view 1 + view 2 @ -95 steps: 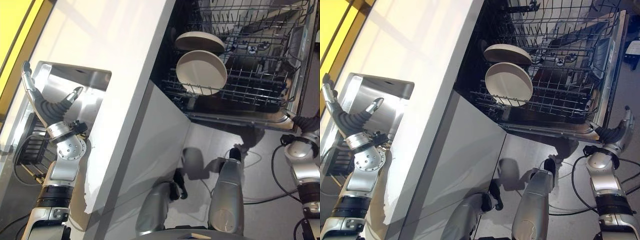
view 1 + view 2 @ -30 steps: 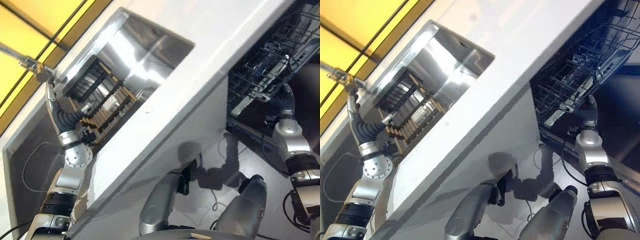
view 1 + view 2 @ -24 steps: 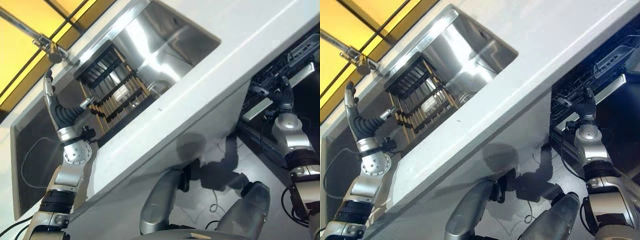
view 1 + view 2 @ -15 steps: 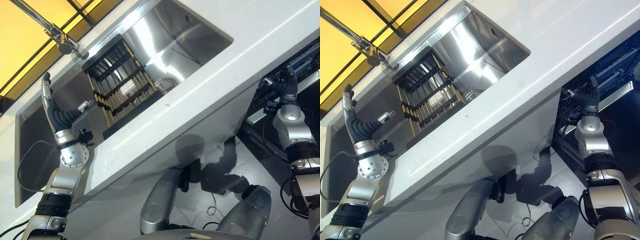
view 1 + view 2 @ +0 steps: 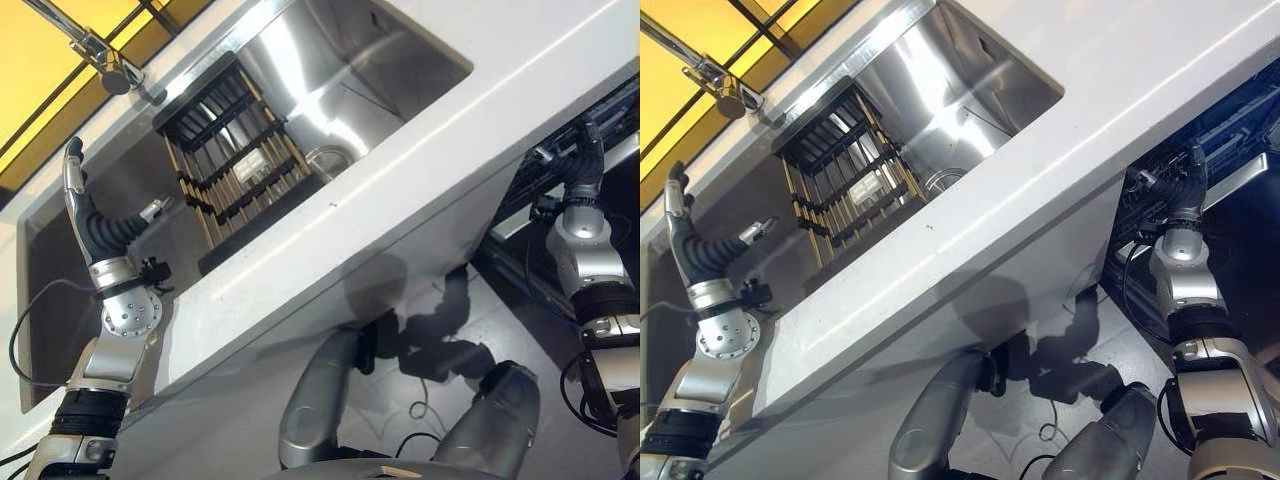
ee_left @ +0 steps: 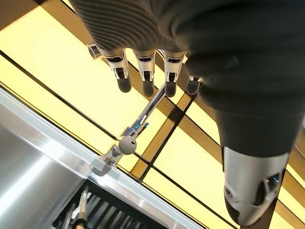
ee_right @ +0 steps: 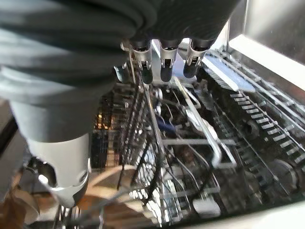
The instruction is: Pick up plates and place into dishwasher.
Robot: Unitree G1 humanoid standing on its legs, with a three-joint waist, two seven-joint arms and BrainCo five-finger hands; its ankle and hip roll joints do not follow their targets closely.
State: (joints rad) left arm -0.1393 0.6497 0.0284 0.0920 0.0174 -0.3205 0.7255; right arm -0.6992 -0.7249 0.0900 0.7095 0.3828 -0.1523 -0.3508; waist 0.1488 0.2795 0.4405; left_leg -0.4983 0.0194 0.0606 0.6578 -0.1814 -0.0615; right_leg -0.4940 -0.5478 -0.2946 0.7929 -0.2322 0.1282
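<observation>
Beige plate in rack beneath right hand | both hands empty, fingers straight

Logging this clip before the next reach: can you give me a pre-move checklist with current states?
1. Left hand empty, fingers straight, raised over the sink: ok.
2. Right hand empty, fingers straight, at the dishwasher rack: ok.
3. Plate to pick up located in the drying rack: no.
4. Faucet apart from the left hand: ok.
5. Free slot in the dishwasher rack: cannot tell.
</observation>
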